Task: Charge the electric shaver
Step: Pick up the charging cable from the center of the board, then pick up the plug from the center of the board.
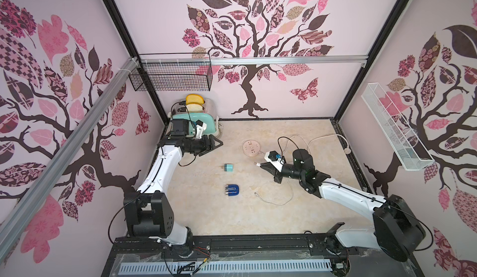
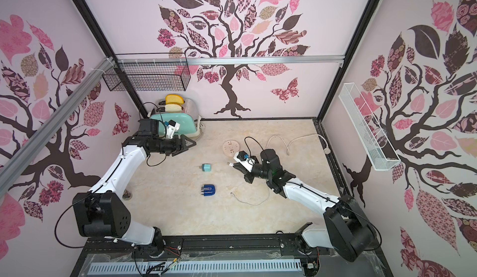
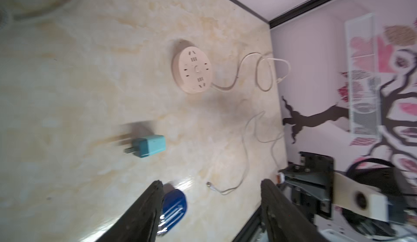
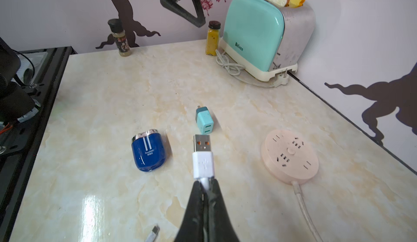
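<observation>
The electric shaver [image 1: 232,190] [image 2: 208,191] [image 4: 149,153], dark blue with a silver head, lies on the marble counter, untouched. My right gripper [image 1: 261,165] [image 4: 205,181] is shut on the white charging cable just behind its USB plug [image 4: 202,155], which hovers above the counter and points toward the teal plug adapter [image 1: 228,167] [image 4: 204,122]. The cable's small free end [image 1: 255,193] [image 4: 155,229] lies on the counter right of the shaver. My left gripper [image 1: 215,144] [image 3: 212,182] hangs open and empty in front of the toaster.
A round pale-pink power strip [image 1: 251,148] [image 4: 290,156] lies behind the right gripper, its cord trailing right. A teal toaster [image 1: 192,123] with bread stands at the back left. Two spice bottles [image 4: 121,40] [image 4: 213,38] line the left wall.
</observation>
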Available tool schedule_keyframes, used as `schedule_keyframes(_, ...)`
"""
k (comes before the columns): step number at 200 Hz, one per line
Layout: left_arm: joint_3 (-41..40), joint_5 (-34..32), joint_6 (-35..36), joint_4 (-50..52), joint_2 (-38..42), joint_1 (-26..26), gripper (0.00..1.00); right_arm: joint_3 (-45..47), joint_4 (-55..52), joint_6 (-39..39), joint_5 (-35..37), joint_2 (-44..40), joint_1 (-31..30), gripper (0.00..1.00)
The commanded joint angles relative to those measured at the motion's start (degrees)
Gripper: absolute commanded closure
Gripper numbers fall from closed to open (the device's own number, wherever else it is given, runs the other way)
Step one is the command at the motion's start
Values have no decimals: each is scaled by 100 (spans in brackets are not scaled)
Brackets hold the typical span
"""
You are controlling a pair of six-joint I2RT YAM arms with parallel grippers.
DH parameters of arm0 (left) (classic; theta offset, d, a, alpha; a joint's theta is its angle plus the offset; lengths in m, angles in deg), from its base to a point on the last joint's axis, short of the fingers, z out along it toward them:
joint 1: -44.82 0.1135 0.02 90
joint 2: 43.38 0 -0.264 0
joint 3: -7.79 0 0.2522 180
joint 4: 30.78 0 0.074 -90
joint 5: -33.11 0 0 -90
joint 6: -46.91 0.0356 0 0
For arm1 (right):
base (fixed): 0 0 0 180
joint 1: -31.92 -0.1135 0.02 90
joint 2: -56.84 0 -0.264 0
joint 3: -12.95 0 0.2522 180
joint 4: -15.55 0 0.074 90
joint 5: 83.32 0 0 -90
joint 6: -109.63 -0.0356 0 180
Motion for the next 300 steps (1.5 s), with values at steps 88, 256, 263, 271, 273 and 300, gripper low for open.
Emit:
schedule_keyframes(88,-1212,-1386,6093,-781,-253,-775,25,322,-592,24,361,-422,272,100)
schedule_keyframes(256,-370,-1568,7041,-233,-1813,-1421,22,251,-443,63,51,-215,597,100)
schedule_keyframes(263,-366,-1652,7082,-230,-1878,-1438,22,260,-439,69,59,-221,602,100)
schedule_keyframes(271,-326,-1755,7110,-253,-1954,-1457,22,260,-435,67,60,-223,606,100)
schedule_keyframes(273,-311,-1776,7106,-258,-1975,-1460,23,264,-437,69,67,-224,608,100)
schedule_keyframes(300,-108,-2049,7159,-247,-2269,-1465,24,277,-441,52,77,-213,633,100)
